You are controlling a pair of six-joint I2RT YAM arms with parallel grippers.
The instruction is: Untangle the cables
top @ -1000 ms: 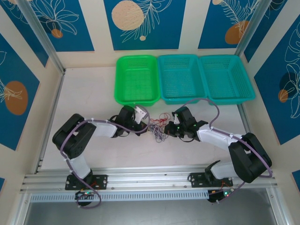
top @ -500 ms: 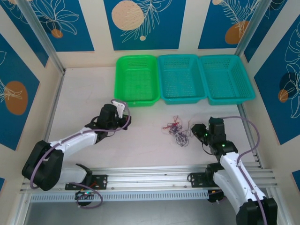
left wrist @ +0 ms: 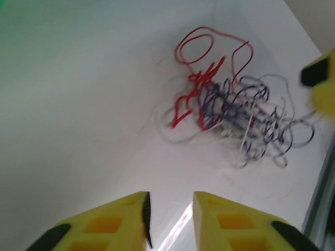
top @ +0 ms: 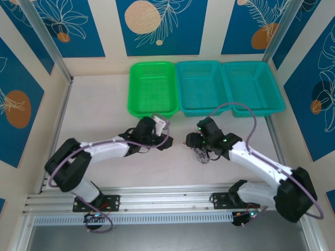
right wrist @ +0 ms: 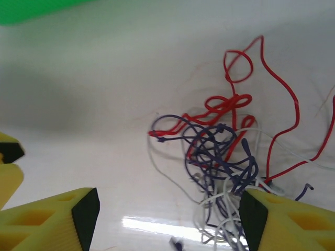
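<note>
The cables (top: pixel 200 152) are three thin, curly wires, all mixed up in one small heap on the white tabletop (top: pixel 104 110). The heap lies near the middle of the tabletop, between the two tools and closer to the right one. There is one red wire (right wrist: pixel 230 103), one dark wire (right wrist: pixel 215 147) and one white wire (right wrist: pixel 212 203). The red wire makes big loops at one side of the heap. The dark wire is a tight bunch of curls in the middle and crosses over the red one. The white wire winds through both.

The right tool (right wrist: pixel 167 225) is low over the heap. Its two yellow fingers (right wrist: pixel 52 219) are far apart and grip nothing. Some white and dark curls lie between them.

The left tool (left wrist: pixel 170 219) is near the heap, on its left side. Its two yellow fingers (left wrist: pixel 104 227) have a small gap between them. It is not touching the wires.

Two robot arms reach in, the left arm (top: pixel 99 149) and the right arm (top: pixel 261 164).

At the far side of the tabletop, three baskets stand in a row, side by side: one green basket (top: pixel 154 114) and two blue-green baskets (top: pixel 203 63).
</note>
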